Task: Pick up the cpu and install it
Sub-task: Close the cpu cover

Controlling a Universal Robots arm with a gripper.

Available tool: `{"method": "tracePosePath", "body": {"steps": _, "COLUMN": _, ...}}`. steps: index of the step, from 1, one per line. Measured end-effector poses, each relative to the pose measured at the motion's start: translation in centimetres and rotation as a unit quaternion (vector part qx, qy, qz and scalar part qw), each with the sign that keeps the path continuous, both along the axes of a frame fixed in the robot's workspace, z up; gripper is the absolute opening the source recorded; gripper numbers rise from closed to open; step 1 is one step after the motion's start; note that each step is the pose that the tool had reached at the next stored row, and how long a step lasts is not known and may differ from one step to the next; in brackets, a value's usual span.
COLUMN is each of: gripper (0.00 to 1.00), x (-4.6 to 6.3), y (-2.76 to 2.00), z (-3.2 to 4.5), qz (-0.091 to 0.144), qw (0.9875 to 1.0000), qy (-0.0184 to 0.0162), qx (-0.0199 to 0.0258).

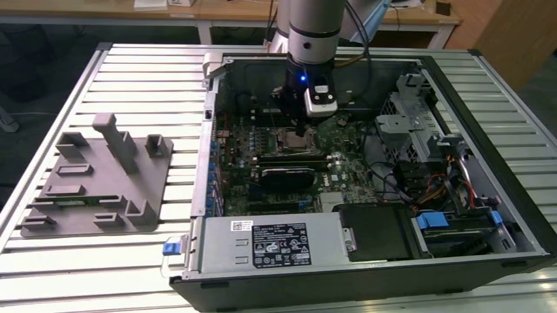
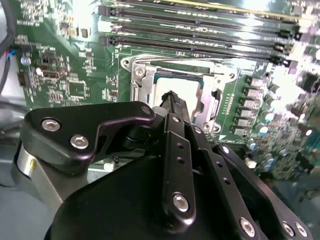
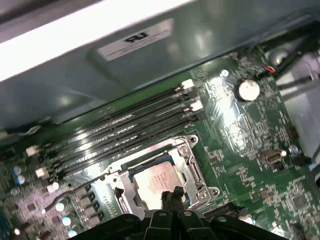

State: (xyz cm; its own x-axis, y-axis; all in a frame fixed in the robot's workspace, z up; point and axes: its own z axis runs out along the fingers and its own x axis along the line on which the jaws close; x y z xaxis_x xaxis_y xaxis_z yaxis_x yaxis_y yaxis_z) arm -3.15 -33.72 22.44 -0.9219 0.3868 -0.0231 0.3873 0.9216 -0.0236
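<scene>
First wrist view | 1 cpu (image 3: 159,181) in socket (image 3: 194,167) | 1 end effector (image 3: 172,194) above

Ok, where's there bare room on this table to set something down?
Bare table slats beyond the grey fixture, and a strip on the exterior view's right of the case. Inside the case is crowded: the claw hangs over the cpu among cables.
</scene>
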Motion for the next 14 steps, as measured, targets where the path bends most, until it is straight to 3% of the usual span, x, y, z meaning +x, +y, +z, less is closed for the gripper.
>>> {"method": "tracePosePath", "body": {"steps": 4, "gripper": 0.11, "x": 0.0, "y": 0.0, "z": -0.04, "qz": 0.036, "qw": 0.9994, "qy": 0.0, "qx": 0.0}}
{"method": "tracePosePath", "body": {"steps": 7, "gripper": 0.11, "x": 0.0, "y": 0.0, "z": -0.09, "qz": 0.064, "qw": 0.998, "qy": 0.0, "qx": 0.0}}
{"method": "tracePosePath", "body": {"steps": 10, "gripper": 0.11, "x": 0.0, "y": 0.0, "z": -0.14, "qz": 0.091, "qw": 0.9959, "qy": 0.0, "qx": 0.0}}
{"method": "tracePosePath", "body": {"steps": 14, "gripper": 0.11, "x": 0.0, "y": 0.0, "z": -0.17, "qz": 0.125, "qw": 0.9922, "qy": 0.0, "qx": -0.0003}}
